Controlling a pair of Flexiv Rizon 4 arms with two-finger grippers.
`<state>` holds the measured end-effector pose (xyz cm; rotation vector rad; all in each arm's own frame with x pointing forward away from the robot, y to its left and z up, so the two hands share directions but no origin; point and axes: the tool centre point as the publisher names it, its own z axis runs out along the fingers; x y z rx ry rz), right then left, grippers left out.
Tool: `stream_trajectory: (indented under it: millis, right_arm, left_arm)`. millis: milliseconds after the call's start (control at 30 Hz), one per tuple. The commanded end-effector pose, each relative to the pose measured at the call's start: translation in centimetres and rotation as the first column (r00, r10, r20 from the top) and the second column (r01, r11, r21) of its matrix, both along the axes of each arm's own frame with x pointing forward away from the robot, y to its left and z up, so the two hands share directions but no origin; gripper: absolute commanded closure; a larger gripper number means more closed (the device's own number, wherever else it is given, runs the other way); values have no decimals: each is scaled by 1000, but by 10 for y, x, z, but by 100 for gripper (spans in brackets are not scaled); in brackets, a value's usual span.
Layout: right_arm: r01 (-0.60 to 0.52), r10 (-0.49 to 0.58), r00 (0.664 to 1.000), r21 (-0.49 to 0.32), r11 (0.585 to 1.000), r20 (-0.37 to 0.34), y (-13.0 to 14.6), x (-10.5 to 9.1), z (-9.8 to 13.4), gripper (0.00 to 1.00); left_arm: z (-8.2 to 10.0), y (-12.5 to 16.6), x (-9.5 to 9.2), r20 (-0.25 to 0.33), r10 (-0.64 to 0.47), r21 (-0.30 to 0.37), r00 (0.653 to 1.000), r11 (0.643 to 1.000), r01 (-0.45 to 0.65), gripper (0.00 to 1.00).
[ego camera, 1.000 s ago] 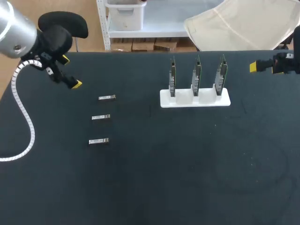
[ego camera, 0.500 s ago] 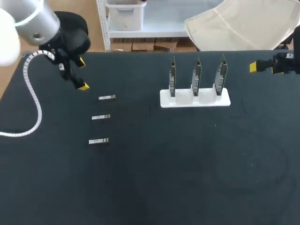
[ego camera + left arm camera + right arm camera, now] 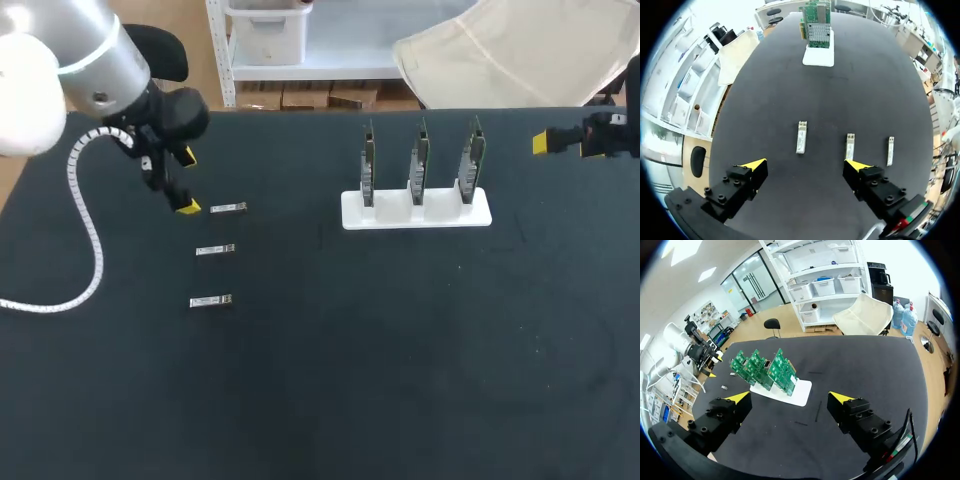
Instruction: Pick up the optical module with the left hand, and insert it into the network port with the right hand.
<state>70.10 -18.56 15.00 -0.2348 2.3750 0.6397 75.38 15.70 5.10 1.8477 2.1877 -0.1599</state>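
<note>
Nearest the robot, the counter (image 3: 400, 400) is one broad bare stretch, open room from side to side. Next come three modules in a column on the left, well in from the left edge and apart from one another: the near module (image 3: 211, 300), the middle module (image 3: 215, 249) and the far module (image 3: 228, 208).

The left hand (image 3: 186, 182) hangs just beside that far one, fingers spread wide, gripping nothing. From its wrist, the far module lies just ahead, in line with the gap, and the other two sit off to one side. A white coiled cable (image 3: 85, 230) loops from the arm across the counter's left part and runs out of view.

Further back, right of the middle, a white base (image 3: 415, 213) holds three green cards (image 3: 421, 160) upright, with free counter all round. Their ports are too small to pick out. From the left wrist the cards line up, so only the front one shows.

Over by the far right edge is the right hand (image 3: 790, 399), fingers wide apart and empty. The head view cuts it off, showing one yellow tip plainly and a thin edge of the other.
</note>
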Motion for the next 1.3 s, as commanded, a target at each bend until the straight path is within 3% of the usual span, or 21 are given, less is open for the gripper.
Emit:
stream_trajectory:
  millis: [33, 200, 400, 667, 733, 1300]
  right_arm:
    - [5, -5, 1000, -4, 1000, 0, 1, -1, 1, 0]
    - [5, -5, 1000, -4, 1000, 0, 1, -1, 1, 0]
    - [5, -5, 1000, -4, 1000, 0, 1, -1, 1, 0]
    - [5, -5, 1000, -4, 1000, 0, 1, -1, 1, 0]
    - [5, -5, 1000, -4, 1000, 0, 1, -1, 1, 0]
    - [5, -5, 1000, -4, 1000, 0, 1, -1, 1, 0]
  left_arm:
    - [-7, -4, 9, 18, -10, 57, 1000, 998, 9, 0]
    - [-10, -12, 12, 16, -59, 106, 998, 993, 57, 0]
    - [-16, -14, 15, -3, -59, 120, 998, 991, 59, 0]
    - [-25, -17, 13, -45, -30, 126, 999, 991, 36, 0]
    - [-28, -17, 12, -61, -18, 157, 998, 987, 27, 0]
    - [-52, -15, 10, -101, 36, 193, 994, 981, -16, 0]
